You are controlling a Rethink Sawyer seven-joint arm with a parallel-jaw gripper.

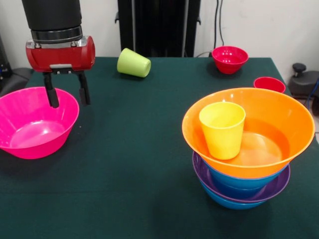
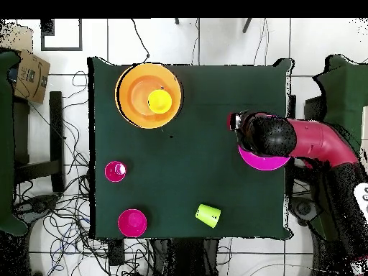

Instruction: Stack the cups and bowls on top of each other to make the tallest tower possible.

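My gripper (image 1: 66, 94) is open at the left, its fingers in the air above the rim of the large pink bowl (image 1: 30, 134). The tower stands at the right: a wide orange bowl (image 1: 279, 119) on a blue bowl (image 1: 234, 181), a purple bowl (image 1: 271, 191) and another blue one. An upright yellow cup (image 1: 223, 128) stands in the orange bowl. A lime green cup (image 1: 133, 62) lies on its side at the far middle. A small red bowl (image 1: 230, 59) and a red cup (image 1: 269, 83) stand at the far right. No translucent blue bowl shows.
The dark green table (image 1: 139, 164) ends close behind the pink bowl's left side. In the overhead view the arm (image 2: 316, 140) covers most of the pink bowl (image 2: 262, 162) at the table's right edge. Cables lie on the floor around the table.
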